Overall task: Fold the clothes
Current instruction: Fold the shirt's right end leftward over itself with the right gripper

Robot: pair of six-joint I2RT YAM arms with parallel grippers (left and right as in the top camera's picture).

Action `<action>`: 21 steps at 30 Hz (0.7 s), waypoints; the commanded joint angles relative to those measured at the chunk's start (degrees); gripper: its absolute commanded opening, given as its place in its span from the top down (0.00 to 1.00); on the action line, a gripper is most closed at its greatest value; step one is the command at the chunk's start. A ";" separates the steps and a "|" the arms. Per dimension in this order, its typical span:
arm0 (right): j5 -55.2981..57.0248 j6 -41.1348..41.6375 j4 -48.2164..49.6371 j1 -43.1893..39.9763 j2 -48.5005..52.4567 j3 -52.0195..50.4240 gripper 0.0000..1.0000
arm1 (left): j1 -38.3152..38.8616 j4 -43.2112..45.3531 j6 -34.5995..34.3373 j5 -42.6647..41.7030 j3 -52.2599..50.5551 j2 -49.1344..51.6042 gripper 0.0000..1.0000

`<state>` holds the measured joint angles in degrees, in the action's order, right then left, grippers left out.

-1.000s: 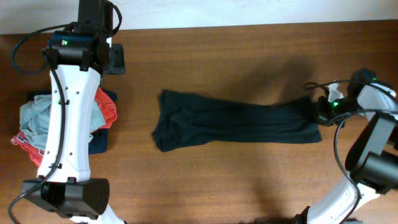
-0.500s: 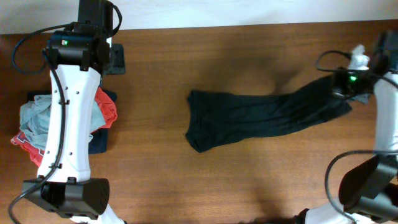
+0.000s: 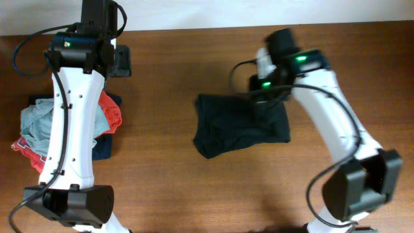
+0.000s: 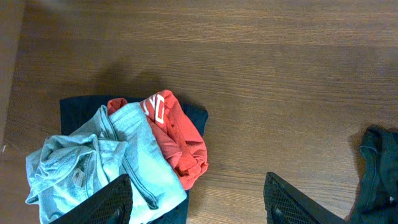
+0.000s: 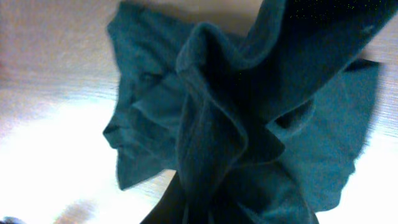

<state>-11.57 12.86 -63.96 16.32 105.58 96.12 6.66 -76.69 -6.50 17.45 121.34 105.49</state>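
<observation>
Your brown wooden table [image 3: 194, 188] carries two lots of cloth, well apart. Near the middle you have a black soft-fabric T-shirt [image 3: 223, 133], doubled over into a rumpled, roughly rectangular heap; its left edge lies flat on the wood and its upper right part is bunched up. At the table's left side, a navy garment [image 3: 107, 147] lies flat on the wood at the bottom of a pile. A crumpled grey-blue garment [image 3: 35, 123] and a red-and-white garment [image 3: 111, 113] are heaped on it.
</observation>
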 commanded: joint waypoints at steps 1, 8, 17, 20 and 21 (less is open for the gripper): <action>2.16 4.76 1.60 4.52 4.42 0.52 0.96 | -0.24 -0.09 0.85 0.81 0.11 -0.11 0.32; -0.37 7.63 8.39 10.78 11.23 0.55 0.44 | -0.22 -0.33 0.98 0.79 0.11 -0.11 0.32; -2.47 4.09 6.78 9.38 4.02 0.59 0.37 | -0.22 -0.42 0.98 0.46 0.11 -0.09 0.32; -0.02 4.11 4.33 6.71 1.88 0.59 0.41 | -0.22 -0.04 2.45 -2.97 0.11 -0.09 0.31; 0.63 4.11 3.58 5.55 1.79 0.59 0.51 | -0.20 0.02 4.63 -5.62 0.11 -0.09 0.32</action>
<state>-13.26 17.61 -59.22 24.99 110.87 96.09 6.66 -76.90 -5.67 16.49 121.34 105.49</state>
